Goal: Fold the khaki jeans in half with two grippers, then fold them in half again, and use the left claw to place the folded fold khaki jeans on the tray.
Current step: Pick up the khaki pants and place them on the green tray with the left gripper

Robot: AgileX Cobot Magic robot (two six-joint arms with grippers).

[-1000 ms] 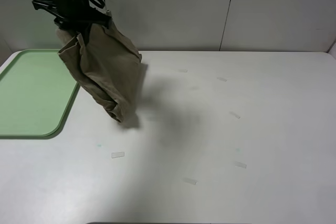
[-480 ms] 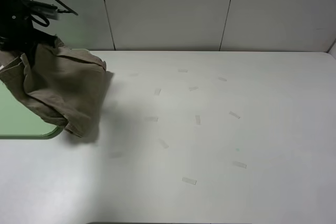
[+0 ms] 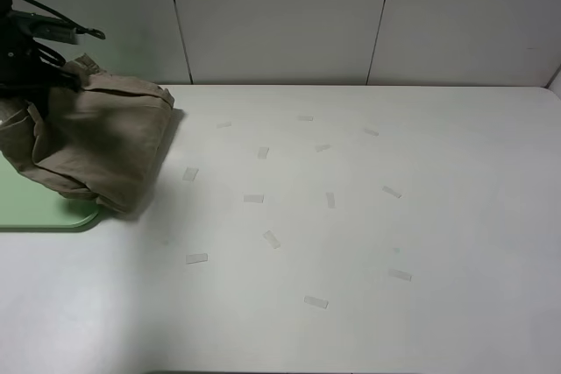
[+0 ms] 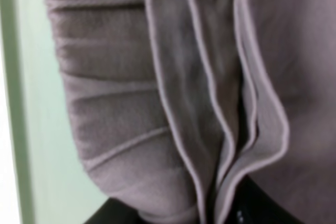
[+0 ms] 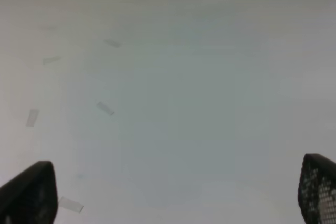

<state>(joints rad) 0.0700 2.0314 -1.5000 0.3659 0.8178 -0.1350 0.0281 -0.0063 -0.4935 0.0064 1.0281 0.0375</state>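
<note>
Since the left tool (image 3: 35,72) pinches the folded jeans (image 3: 92,142) by one edge over the tray (image 3: 53,215), the limp cloth sags; right tool (image 5: 168,195) gapes wide.

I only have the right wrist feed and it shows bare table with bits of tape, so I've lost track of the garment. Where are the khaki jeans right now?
Observer: The khaki jeans are at the far left of the table, bunched in a folded bundle under the left claw.
Operator: Are they on the tray yet?
Observer: Partly. The bundle covers most of the tray, but its right side hangs past the rim over the table.
Operator: Has the left claw let go?
Observer: It appears not. The left wrist view shows stacked fabric edges running right down to the gripper.
</note>
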